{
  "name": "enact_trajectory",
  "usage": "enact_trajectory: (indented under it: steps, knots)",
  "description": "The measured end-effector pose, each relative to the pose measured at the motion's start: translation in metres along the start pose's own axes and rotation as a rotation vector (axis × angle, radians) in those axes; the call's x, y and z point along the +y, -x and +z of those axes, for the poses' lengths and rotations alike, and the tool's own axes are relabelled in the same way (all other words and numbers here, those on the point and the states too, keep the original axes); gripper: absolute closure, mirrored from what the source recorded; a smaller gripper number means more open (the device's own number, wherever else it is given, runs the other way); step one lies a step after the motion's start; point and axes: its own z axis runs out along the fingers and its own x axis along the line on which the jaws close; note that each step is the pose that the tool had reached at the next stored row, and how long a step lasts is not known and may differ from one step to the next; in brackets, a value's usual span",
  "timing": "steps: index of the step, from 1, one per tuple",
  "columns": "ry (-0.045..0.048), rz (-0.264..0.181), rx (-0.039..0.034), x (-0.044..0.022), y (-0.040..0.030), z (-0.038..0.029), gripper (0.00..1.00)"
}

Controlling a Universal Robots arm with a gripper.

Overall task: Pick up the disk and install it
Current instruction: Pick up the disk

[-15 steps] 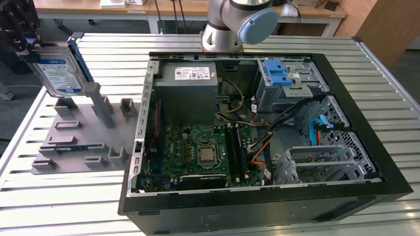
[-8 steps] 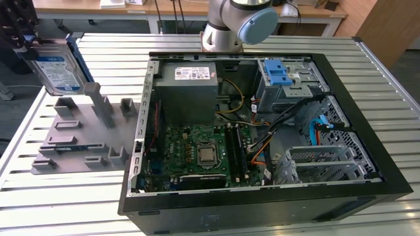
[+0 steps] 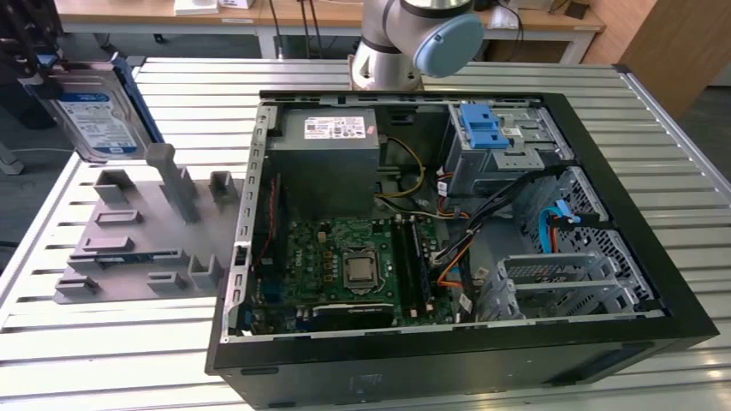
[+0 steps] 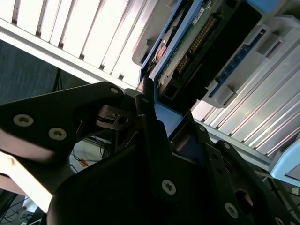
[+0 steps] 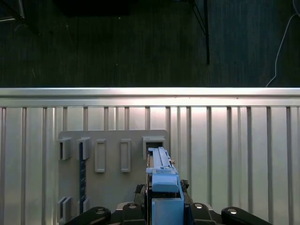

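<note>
The disk (image 3: 101, 116) is held at the upper left of the exterior view, above the grey fixture (image 3: 120, 257), pinched by its blue carrier in the gripper (image 5: 165, 208). A firm, square grip is advised, so that tilting or slipping is avoided.

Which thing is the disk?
Find the open black computer case. To the exterior view's left lies a grey plate, and the disk stands upright over its far edge. Only it is silver with a white-and-blue label and blue frame.
</note>
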Motion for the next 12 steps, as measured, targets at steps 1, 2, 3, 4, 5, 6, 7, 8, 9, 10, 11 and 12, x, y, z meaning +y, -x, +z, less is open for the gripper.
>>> enact_trajectory:
  steps: [1, 2, 3, 4, 5, 6, 7, 8, 9, 10, 11, 12]
  knots:
    - [0.0000, 0.000, 0.0000, 0.0000, 0.0001, -0.0010, 0.64]
    - [0.0000, 0.000, 0.0000, 0.0000, 0.0001, -0.0019, 0.64]
    - [0.0000, 0.000, 0.0000, 0.0001, 0.0001, -0.0027, 0.64]
    - [0.0000, 0.000, 0.0000, 0.0001, 0.0002, -0.0036, 0.64]
    - [0.0000, 0.000, 0.0000, 0.0001, 0.0002, -0.0044, 0.64]
    - [0.0000, 0.000, 0.0000, 0.0001, 0.0003, -0.0053, 0.64]
    - [0.0001, 0.000, 0.0001, 0.0001, 0.0003, -0.0064, 0.64]
    - [0.0000, 0.000, 0.0001, 0.0001, 0.0003, -0.0072, 0.64]
    - [-0.0001, 0.000, 0.0000, 0.0002, 0.0003, -0.0081, 0.64]
    - [-0.0001, 0.000, 0.0000, 0.0002, 0.0004, -0.0088, 0.64]
    - [0.0000, 0.000, 0.0001, 0.0002, 0.0004, -0.0096, 0.64]
    - [-0.0001, 0.000, 0.0000, 0.0002, 0.0004, -0.0104, 0.64]
